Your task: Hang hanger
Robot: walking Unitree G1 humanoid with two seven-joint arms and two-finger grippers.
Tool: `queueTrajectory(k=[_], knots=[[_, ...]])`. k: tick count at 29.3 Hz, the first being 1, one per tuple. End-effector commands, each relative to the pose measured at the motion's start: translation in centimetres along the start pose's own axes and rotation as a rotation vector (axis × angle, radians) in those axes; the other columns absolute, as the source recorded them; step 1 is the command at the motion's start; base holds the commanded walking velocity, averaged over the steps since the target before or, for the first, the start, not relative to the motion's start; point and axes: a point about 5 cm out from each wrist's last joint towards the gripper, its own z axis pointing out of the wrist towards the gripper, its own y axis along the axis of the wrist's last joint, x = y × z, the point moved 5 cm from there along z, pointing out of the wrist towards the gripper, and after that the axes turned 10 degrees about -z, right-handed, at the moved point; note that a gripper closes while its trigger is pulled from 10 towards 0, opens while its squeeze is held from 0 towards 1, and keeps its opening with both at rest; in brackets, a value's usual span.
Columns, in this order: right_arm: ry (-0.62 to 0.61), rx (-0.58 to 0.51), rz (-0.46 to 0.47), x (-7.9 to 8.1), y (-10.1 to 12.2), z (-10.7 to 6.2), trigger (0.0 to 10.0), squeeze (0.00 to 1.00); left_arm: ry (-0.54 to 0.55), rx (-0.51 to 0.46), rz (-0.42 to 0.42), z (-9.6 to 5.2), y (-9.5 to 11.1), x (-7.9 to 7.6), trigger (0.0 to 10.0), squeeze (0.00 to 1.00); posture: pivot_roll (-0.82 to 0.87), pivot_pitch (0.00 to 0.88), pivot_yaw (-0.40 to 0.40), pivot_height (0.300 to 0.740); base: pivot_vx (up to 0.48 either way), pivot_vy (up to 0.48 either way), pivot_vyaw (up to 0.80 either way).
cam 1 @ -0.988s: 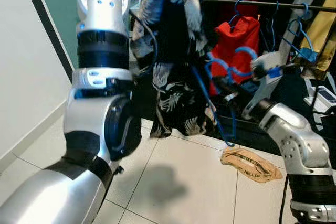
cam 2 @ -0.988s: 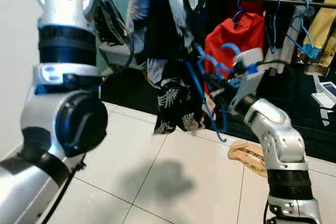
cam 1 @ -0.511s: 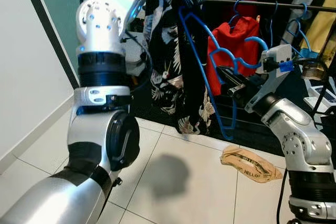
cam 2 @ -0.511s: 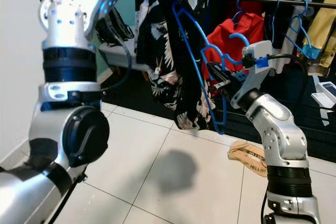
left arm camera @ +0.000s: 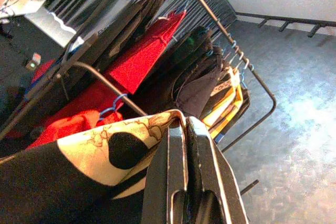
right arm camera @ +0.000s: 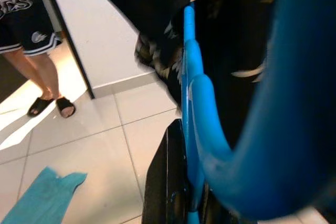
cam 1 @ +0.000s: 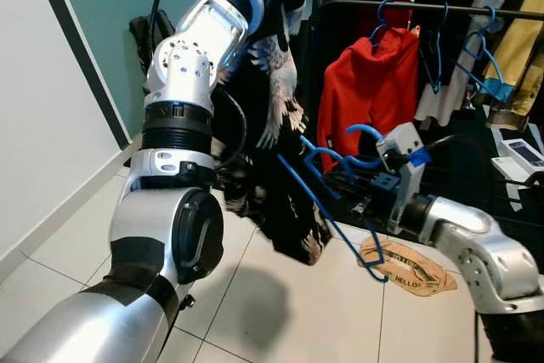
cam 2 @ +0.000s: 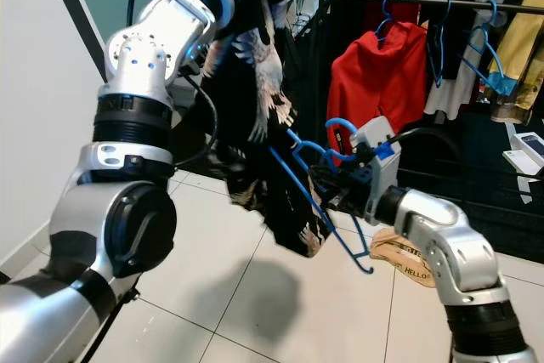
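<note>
Below the rail (cam 1: 425, 8), right claw (cam 1: 340, 186) is closed on blue hanger (cam 1: 327, 210), tilted low over floor. Left claw (left arm camera: 184, 150), raised, pinches shirt (cam 1: 272, 150) shut. Step: shirt w/ hanger not yet hung. Next, I think: work shirt further onto hanger.

- Raised left arm (cam 1: 183, 116) holds up a black patterned shirt (cam 1: 276, 167)
- Right gripper (cam 1: 344, 189) clasps a blue hanger (cam 1: 327, 214) beside the shirt
- Red garment (cam 1: 370, 95) hangs on the rail (cam 1: 425, 8)
</note>
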Motion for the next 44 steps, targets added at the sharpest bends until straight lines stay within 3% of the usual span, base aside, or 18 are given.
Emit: queueTrajectory(k=[1,6,7,8,9,12,13,16,17,18,19,21,28,31,34,37,39,44], knots=[[0.055,0.031,0.013,1.2,-0.7,0.2,10.0,0.00,-0.049,-0.011,0.007,0.0,0.9,-0.8,10.0,0.00,-0.02,0.000,0.060,0.740,0.000,0.000,0.00],[0.064,0.041,0.018,1.5,-1.0,0.3,10.0,0.00,-0.071,-0.008,0.005,-0.2,1.0,-1.2,10.0,0.00,-0.02,0.001,0.060,0.740,0.000,0.000,0.00],[0.067,0.048,0.024,1.6,-1.3,0.5,10.0,0.00,-0.105,-0.006,0.003,-0.5,1.2,-2.6,10.0,0.00,-0.01,0.000,0.062,0.740,0.000,0.000,0.00],[0.067,0.048,0.024,1.6,-1.3,0.5,10.0,0.00,-0.105,-0.006,0.003,-0.5,1.2,-2.6,10.0,0.00,-0.01,0.000,0.062,0.740,0.000,0.000,0.00],[0.035,0.042,0.025,1.3,-1.2,1.0,10.0,0.00,-0.181,0.020,-0.024,-1.2,1.4,-5.2,10.0,0.00,-0.01,0.000,0.062,0.740,0.000,0.000,0.00],[0.035,0.042,0.025,1.3,-1.2,1.0,10.0,0.00,-0.181,0.020,-0.024,-1.2,1.4,-5.2,10.0,0.00,-0.01,0.000,0.062,0.740,0.000,0.000,0.00],[-0.013,0.028,0.026,0.6,-1.0,1.4,10.0,0.00,-0.250,0.046,-0.034,-2.3,1.5,-7.5,10.0,0.00,-0.01,0.000,0.063,0.740,0.000,0.000,0.00],[-0.013,0.028,0.026,0.6,-1.0,1.4,10.0,0.00,-0.250,0.046,-0.034,-2.3,1.5,-7.5,10.0,0.00,-0.01,0.000,0.063,0.740,0.000,0.000,0.00],[-0.099,0.006,0.022,-1.0,-0.5,1.6,10.0,0.00,-0.310,0.053,-0.041,-3.7,2.5,-9.1,10.0,0.00,-0.01,0.000,0.058,0.740,0.000,0.000,0.00],[-0.169,-0.002,0.020,-2.3,-0.2,1.5,10.0,0.00,-0.336,0.042,-0.045,-4.6,3.8,-9.5,10.0,0.00,-0.01,0.000,0.056,0.740,0.000,0.000,0.00],[-0.169,-0.002,0.020,-2.3,-0.2,1.5,10.0,0.00,-0.336,0.042,-0.045,-4.6,3.8,-9.5,10.0,0.00,-0.01,0.000,0.056,0.740,0.000,0.000,0.00],[-0.246,-0.006,0.024,-3.8,0.0,1.1,10.0,0.00,-0.343,-0.012,-0.034,-5.0,6.2,-9.0,10.0,0.00,-0.01,0.000,0.054,0.740,0.000,0.000,0.00],[-0.266,0.012,0.024,-4.1,-0.3,0.9,10.0,0.00,-0.334,-0.080,-0.007,-4.4,8.0,-8.6,10.0,0.00,-0.01,0.000,0.052,0.740,0.000,0.000,0.00],[-0.305,0.032,0.025,-4.6,-0.9,0.7,10.0,0.00,-0.287,-0.209,0.033,-4.3,11.6,-8.8,10.0,0.00,-0.01,0.000,0.052,0.740,0.000,0.000,0.00],[-0.324,0.024,0.027,-4.9,-0.8,0.5,10.0,0.00,-0.266,-0.237,0.038,-3.7,12.4,-8.7,10.0,0.00,-0.02,0.000,0.055,0.740,0.000,0.000,0.00],[-0.361,-0.004,0.028,-5.6,-0.2,0.1,10.0,0.00,-0.212,-0.268,0.044,-3.1,12.9,-7.9,10.0,0.00,-0.02,0.000,0.056,0.740,0.000,0.000,0.00],[-0.400,-0.036,0.028,-6.4,0.5,-0.3,10.0,0.00,-0.145,-0.290,0.030,-3.4,13.7,-6.0,10.0,0.00,-0.03,0.000,0.056,0.740,0.000,0.000,0.00],[-0.412,-0.046,0.028,-6.7,0.7,-0.4,10.0,0.00,-0.115,-0.298,0.023,-3.7,14.2,-4.9,10.0,0.00,-0.02,0.000,0.056,0.740,0.000,0.000,0.00]])
